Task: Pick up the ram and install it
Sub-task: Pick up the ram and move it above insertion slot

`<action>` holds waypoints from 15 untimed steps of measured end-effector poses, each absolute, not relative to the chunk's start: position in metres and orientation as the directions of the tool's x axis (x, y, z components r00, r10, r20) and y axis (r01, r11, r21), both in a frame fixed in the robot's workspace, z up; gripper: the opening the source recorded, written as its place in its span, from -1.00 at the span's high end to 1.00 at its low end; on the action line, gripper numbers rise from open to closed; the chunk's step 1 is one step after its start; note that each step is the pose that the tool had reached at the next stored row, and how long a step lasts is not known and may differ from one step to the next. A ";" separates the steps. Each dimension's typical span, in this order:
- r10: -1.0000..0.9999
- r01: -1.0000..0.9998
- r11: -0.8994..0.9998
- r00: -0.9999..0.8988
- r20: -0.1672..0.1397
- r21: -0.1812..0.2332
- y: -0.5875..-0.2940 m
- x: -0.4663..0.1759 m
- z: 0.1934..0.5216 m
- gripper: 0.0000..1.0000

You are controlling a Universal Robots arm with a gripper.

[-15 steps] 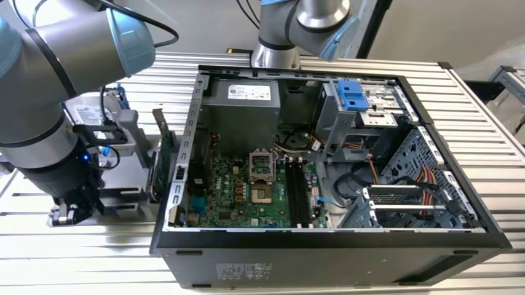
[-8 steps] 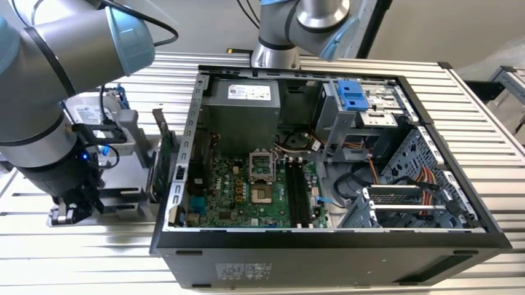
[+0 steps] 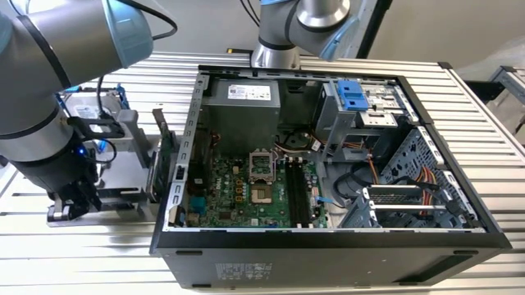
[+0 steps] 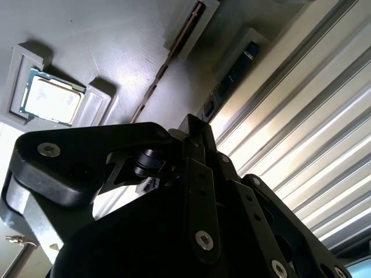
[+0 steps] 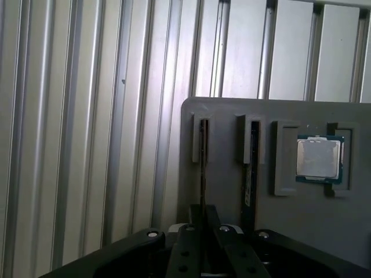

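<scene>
Bends down low at the exterior view's left, beside the open black computer case [image 3: 328, 246] and outside it. Ends in the black gripper [image 5: 204, 217], aimed at a flat grey plastic tray [image 5: 232, 113] on the ribbed silver metal table [image 5: 87, 116]. Lines up over the middle of the ram [image 5: 203, 156], a long thin dark stick standing on edge in a tray slot. Closed, but cannot tell if gripping. Leaves a second dark stick [image 5: 253, 168] just beside the ram, then a square silver chip [image 5: 317, 159].
</scene>
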State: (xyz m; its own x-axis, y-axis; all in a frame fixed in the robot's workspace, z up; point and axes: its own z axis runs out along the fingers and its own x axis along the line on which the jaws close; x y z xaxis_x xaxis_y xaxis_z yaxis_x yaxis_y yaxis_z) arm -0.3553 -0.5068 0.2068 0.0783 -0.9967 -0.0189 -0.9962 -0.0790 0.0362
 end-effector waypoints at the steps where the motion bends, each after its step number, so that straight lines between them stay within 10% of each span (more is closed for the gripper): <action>1: -0.997 -0.996 -0.079 0.078 -0.019 0.036 -0.507 -0.355 0.208 1.00; 15: -0.997 -0.996 -0.079 0.078 -0.019 0.036 -0.507 -0.355 0.219 1.00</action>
